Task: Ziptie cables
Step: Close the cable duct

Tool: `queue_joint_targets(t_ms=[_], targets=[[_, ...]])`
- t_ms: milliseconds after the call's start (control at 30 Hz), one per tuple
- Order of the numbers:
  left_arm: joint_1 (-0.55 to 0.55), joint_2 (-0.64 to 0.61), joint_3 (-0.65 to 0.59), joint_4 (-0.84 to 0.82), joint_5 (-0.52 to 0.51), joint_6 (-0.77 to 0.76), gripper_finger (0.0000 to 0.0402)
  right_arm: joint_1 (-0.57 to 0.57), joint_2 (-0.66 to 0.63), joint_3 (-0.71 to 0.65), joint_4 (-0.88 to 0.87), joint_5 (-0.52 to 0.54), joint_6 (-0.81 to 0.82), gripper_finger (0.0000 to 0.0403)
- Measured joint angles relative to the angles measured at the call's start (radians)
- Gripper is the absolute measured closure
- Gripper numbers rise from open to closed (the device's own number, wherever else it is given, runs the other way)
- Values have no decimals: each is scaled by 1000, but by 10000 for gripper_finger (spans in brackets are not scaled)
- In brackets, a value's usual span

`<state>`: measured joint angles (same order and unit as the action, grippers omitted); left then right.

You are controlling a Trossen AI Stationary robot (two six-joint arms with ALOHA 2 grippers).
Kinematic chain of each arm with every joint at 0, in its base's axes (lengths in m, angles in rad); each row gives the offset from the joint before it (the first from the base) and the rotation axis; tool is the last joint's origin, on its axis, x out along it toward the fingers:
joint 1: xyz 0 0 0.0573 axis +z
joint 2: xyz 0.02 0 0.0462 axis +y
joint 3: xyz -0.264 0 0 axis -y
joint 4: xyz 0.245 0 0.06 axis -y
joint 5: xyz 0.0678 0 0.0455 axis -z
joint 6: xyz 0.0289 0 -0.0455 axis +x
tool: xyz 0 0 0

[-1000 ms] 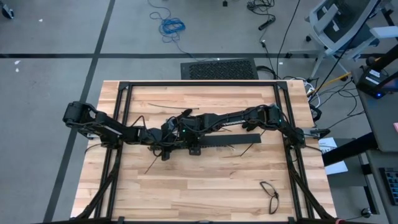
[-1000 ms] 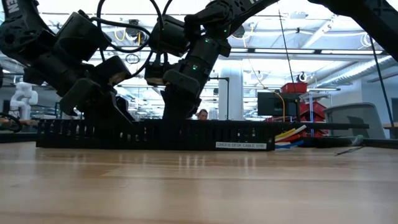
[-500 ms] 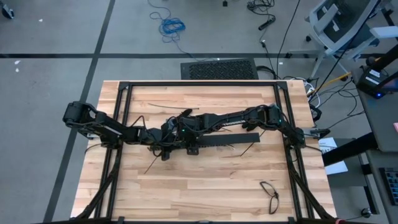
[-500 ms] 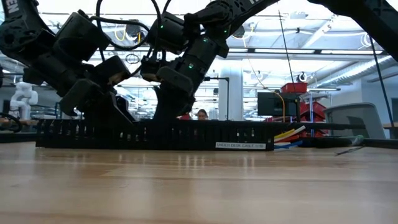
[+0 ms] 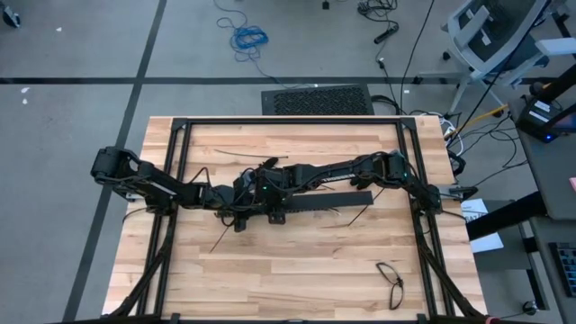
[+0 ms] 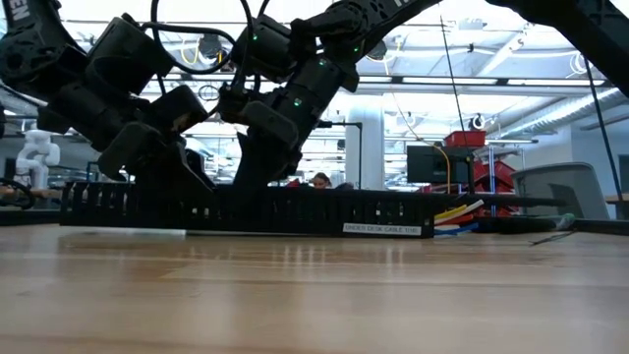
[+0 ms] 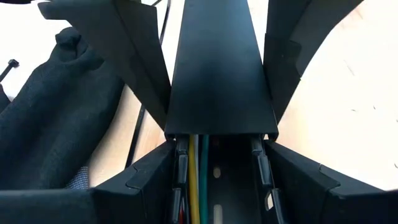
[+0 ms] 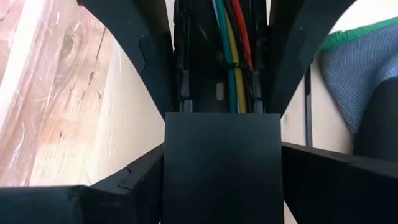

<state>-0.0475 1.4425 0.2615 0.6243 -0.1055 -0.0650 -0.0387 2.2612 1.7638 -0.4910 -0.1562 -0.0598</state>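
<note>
A long black slotted bar [image 5: 328, 202] lies across the table's middle, and both grippers meet over it. Cables run inside it: yellow and green ones [image 7: 194, 180] in the left wrist view; teal, yellow and red ones [image 8: 233, 56], crossed by a thin black tie, in the right wrist view. Their coloured ends [image 6: 457, 214] stick out of the bar's right end. A flat black cover [image 7: 219, 68] closes part of the bar. My left gripper [image 7: 221, 140] is shut on the bar's uncovered part. My right gripper [image 8: 222, 146], facing it, is shut on the covered part. My left gripper pinches the bar's two outer side walls [image 7: 176, 149] between its fingers, just short of the cover's end. The fingers slant down from the table's left and lie along the bar. The bar's left end [image 6: 98, 208] sits a little off the table. My right gripper has the covered part of the bar between its two fingers, which lie against the cover's long edges [image 8: 166, 149]. The fingers slant steeply down from the table's right, along the bar. The bar's right end [image 6: 393, 211] rests on the table.
Thin straight black strips lie on the wood behind the bar [image 5: 243, 153] and in front of it [image 5: 216, 238]. A pair of black eyeglasses lies near the front right corner. A black frame [image 5: 288, 120] rims the table. Blue-grey cloth [image 8: 354, 68] shows beside the bar.
My right gripper has tipped further from upright, its fingers shifting a little left along the bar. The bar's left end has risen slightly, so a pale gap shows under it; its right end has stayed down. Neither gripper's gap has changed.
</note>
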Motion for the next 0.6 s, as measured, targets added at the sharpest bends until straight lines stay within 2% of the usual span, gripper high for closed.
queue_joint_targets(t_ms=[600], targets=[[0,0,1,-4,-4,-4,173,0,7,4,2,0,-17,154]])
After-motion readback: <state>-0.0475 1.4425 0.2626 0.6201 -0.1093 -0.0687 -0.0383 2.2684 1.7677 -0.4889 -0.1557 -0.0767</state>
